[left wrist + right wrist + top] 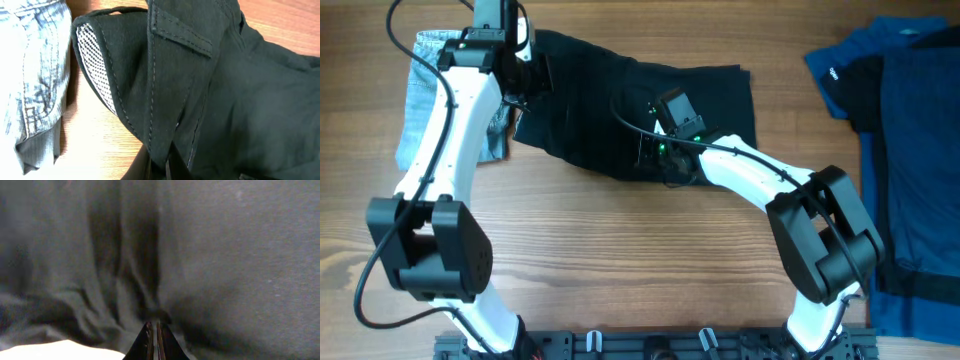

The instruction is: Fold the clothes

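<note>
The black shorts [620,110] lie across the upper middle of the wooden table. My left gripper [525,85] is shut on their left waistband edge; the left wrist view shows black fabric [200,90] pinched between the fingers [167,162] and a checked whitish lining [95,70]. My right gripper [665,160] is at the shorts' lower edge. In the right wrist view its fingers [154,330] are closed together on a pinch of black cloth [225,255].
A folded light-blue denim garment [425,95] lies at the far left, also in the left wrist view [32,75]. Dark blue garments [905,130] are piled at the right edge. Bare wooden table [620,260] lies in front.
</note>
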Robot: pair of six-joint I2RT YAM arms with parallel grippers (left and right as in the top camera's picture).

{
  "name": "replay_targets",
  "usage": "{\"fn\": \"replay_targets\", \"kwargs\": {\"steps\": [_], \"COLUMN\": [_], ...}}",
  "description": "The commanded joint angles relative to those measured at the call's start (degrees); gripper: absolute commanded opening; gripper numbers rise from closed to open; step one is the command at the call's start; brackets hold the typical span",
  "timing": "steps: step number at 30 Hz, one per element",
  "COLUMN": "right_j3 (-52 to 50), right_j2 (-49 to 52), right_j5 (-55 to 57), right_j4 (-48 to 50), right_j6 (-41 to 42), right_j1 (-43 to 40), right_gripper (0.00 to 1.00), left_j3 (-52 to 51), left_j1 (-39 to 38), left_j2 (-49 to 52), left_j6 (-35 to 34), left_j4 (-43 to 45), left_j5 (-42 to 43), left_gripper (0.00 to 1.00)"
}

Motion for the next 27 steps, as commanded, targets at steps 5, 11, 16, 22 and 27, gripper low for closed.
{"fn": "replay_targets", "kwargs": {"steps": [5, 11, 16, 22, 27], "right_j3": [-0.74, -0.72, 2.54, 5.49, 5.49], "right_j2": [5.33, 6.27, 2.19, -1.25, 1.38], "right_j5": [-2.38, -2.43, -5.33, -4.74, -4.94], "right_j4": [3.93, 3.82, 3.67, 5.86, 12.31], "right_j6": [3.65, 4.17, -3.85, -3.1, -3.23], "right_j1": [1.77, 1.9, -0.92, -6.93, -6.34], "right_gripper": [0.04, 0.04, 0.05, 0.04, 0.04], "left_j3": [1.62, 1.62, 1.62, 1.62, 1.62], "left_j1": [0.04, 0.04, 0.04, 0.04, 0.04], "left_j2": [-5.77, -5.9, -5.9, -5.9, -5.9], "left_j6": [-3.5, -3.76, -3.76, -3.76, -5.27], "left_j4": [0.31, 0.28, 0.28, 0.31, 0.31], "left_j5": [4.42, 6.93, 6.91, 6.93, 7.78], "left_gripper": [0.04, 0.04, 0.04, 0.04, 0.04]}}
